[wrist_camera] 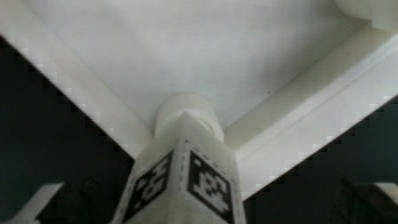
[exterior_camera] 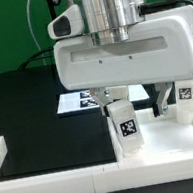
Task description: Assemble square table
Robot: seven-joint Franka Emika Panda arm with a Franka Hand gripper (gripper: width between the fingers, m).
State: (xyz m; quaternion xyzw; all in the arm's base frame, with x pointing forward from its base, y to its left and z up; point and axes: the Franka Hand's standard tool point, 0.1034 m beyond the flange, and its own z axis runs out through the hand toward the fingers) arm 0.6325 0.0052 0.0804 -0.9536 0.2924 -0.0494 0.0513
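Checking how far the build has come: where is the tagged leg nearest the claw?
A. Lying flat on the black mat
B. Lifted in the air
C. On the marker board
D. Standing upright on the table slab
D: the leg stands upright on the slab, seated at its corner in the wrist view.

I see my arm's big white wrist housing (exterior_camera: 129, 57) filling the upper middle, w/ the gripper (exterior_camera: 135, 96) hanging under it over a black table (exterior_camera: 26, 111); fingers spread well apart, so I can tell by eye the jaws stand open. Below it, a short white leg (exterior_camera: 123, 128) w/ a black-and-white tag stands upright on the white square tabletop (exterior_camera: 158, 145); more tagged legs show toward the exterior view's right. Behind lies the marker board (exterior_camera: 77, 102), and a plain white bar (exterior_camera: 57, 177) runs along the front edge.
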